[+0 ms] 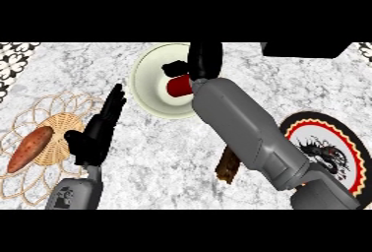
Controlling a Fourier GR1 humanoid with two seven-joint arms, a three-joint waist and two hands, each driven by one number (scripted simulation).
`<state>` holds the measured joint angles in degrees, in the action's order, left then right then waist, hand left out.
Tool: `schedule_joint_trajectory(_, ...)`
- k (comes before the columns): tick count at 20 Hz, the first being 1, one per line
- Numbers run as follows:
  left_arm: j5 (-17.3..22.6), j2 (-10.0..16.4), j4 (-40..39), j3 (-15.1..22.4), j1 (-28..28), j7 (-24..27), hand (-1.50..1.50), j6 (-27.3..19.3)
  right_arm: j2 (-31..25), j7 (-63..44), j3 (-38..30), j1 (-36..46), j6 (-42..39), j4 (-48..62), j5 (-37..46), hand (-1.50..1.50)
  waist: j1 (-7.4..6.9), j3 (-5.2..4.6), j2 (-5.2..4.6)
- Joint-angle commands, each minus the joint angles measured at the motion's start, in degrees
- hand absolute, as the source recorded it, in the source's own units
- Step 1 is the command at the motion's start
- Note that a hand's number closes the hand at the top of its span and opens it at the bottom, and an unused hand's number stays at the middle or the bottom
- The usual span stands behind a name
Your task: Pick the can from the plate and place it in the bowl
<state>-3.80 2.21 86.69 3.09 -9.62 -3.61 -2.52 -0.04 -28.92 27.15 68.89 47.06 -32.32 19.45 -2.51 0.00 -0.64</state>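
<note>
While the can [178, 87] shows inside the bowl's outline, the step in hand looks to be setting it down. The counter [167, 162] fills the view. The right arm [240, 128] crosses it from five o'clock up to twelve, ending in the right hand [205, 56] over the bowl's far side. The plate [330, 130] lies at four o'clock with no can on it. A mat [73, 106] at nine o'clock carries a yam [30, 147]. The bowl [149, 83] sits at twelve. The left hand [94, 135] rests at eight o'clock, fingers straight and together, holding nothing. A brown block [228, 166] pokes out from under the arm near five. The red can is just beside the right wrist and partly hidden by it. Whether that hand grips it or merely hovers beside it, I cannot tell.

To do this well, the can should go down over the bowl's flat middle, not its sloped wall. It should be let go only once it is seated. The hand should then rise straight up, well clear of the rim.
</note>
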Motion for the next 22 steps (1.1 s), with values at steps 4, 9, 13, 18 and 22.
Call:
schedule_joint_trajectory(4,1.3,2.05,2.11,-2.33,-0.38,-2.58,0.0,0.82,0.03,-1.94,-1.77,-0.9,6.07,-6.15,-2.87,-1.5,1.52,0.0,0.63)
schedule_joint_trajectory(9,1.08,1.98,5.99,-1.13,6.02,-1.69,0.0,1.14,-1.93,1.3,-6.16,-8.26,2.95,-17.28,-5.21,-1.5,2.53,0.03,0.9)
schedule_joint_trajectory(13,-1.28,-1.01,5.43,0.47,2.62,-3.07,0.0,-2.37,-2.03,1.04,-4.93,-15.95,1.37,-28.13,-4.76,-1.5,2.93,0.02,0.92)
schedule_joint_trajectory(18,-0.55,-0.35,3.24,-1.07,4.55,-0.52,0.0,-1.73,-5.45,0.3,-2.52,-27.07,-3.0,-43.19,-4.14,-1.5,3.19,0.01,0.98)
schedule_joint_trajectory(22,-0.37,0.23,5.04,-1.04,2.07,-4.31,0.0,-1.17,-3.38,-0.94,-0.18,-32.45,-3.42,-48.41,0.32,-1.5,2.72,0.0,0.86)
